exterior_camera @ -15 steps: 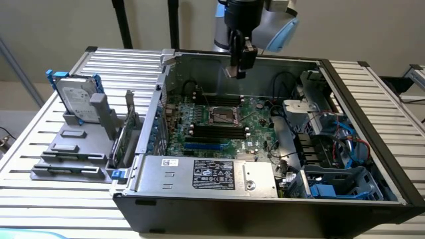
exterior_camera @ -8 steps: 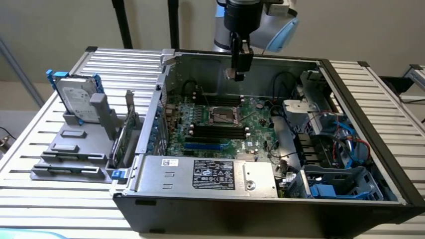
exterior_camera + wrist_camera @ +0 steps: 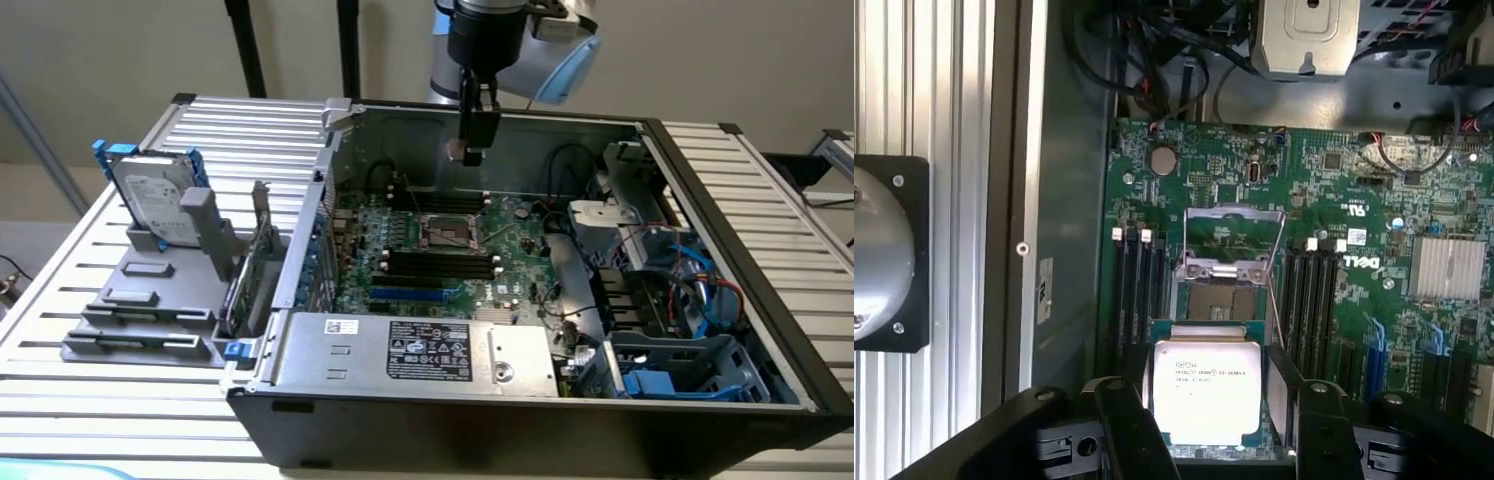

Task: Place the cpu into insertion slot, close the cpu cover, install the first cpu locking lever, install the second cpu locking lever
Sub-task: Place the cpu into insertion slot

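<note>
A slatted silver metal table [image 3: 761, 190] carries a large open computer case of black and grey sheet metal [image 3: 534, 430], lying on its side with its inside facing up. On the floor of the case sits a wide green circuit board [image 3: 521, 228], and near the case's front edge there is a grey labelled metal box [image 3: 334, 350]. Above the board hangs the black gripper [image 3: 470, 150] at the end of the arm. In the wrist view its two dark fingers [image 3: 1126, 432] are clamped on opposite edges of the cpu [image 3: 1206, 392], a small flat square chip with a pale silvery top and faint printing. The cpu is therefore in the air, level and gripped, well apart from the board below it. The insertion slot [image 3: 1220, 302], a small dark square socket with a thin metal rim, lies between the two banks of long black memory strips and looks unfilled. The cpu cover [image 3: 1234, 238], a small silvery metal frame with a cut-out centre, stands tilted up from the slot's far edge, so the slot is open. A thin wire locking lever [image 3: 1279, 285] rises beside the slot and seems unlatched. I cannot make out the other lever clearly. By this showing none of the four steps is done. The chip is picked up and carried over the board but is not yet seated, the cover is open, and the levers are not fastened.
</note>
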`<action>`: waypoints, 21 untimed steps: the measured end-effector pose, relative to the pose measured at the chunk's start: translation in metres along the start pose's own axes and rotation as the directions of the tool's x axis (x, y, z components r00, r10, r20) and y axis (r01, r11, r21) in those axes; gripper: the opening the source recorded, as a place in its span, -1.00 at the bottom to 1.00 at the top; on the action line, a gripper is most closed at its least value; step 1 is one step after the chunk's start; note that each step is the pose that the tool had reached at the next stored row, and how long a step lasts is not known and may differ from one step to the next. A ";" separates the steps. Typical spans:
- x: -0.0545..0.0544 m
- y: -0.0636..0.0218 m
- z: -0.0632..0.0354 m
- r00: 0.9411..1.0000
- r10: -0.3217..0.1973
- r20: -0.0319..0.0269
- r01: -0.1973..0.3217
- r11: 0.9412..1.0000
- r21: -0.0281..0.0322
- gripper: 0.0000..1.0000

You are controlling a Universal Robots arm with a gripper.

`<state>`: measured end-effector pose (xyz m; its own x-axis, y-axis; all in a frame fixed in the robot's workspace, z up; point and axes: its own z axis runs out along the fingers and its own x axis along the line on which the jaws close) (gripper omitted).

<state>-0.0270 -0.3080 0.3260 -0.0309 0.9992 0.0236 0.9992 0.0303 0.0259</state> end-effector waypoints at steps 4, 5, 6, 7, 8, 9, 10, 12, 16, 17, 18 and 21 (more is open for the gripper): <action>-0.001 0.0021 0.0046 1.000 0.007 0.000 -0.007 1.000 0.010 0.09; -0.001 0.0030 0.0062 1.000 0.007 0.000 -0.007 1.000 0.011 0.09; -0.002 0.0037 0.0078 1.000 0.008 0.000 -0.008 1.000 0.012 0.09; -0.003 0.0043 0.0094 1.000 0.009 0.000 -0.009 1.000 0.012 0.09; -0.004 0.0047 0.0112 1.000 0.009 0.000 -0.009 1.000 0.013 0.09; -0.006 0.0050 0.0129 1.000 0.009 0.000 -0.009 1.000 0.013 0.09; -0.008 0.0052 0.0147 1.000 0.009 0.000 -0.009 1.000 0.013 0.09; -0.013 0.0053 0.0182 1.000 0.009 0.000 -0.009 1.000 0.014 0.09; -0.021 0.0050 0.0252 1.000 0.009 0.000 -0.009 1.000 0.014 0.09; -0.021 0.0049 0.0272 1.000 0.009 0.000 -0.009 1.000 0.014 0.09; -0.021 0.0048 0.0290 1.000 0.010 0.000 -0.010 1.000 0.014 0.09; -0.022 0.0047 0.0344 1.000 0.011 0.000 -0.011 1.000 0.014 0.09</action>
<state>-0.0208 -0.3287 0.2912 -0.0204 0.9995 0.0238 0.9997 0.0201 0.0116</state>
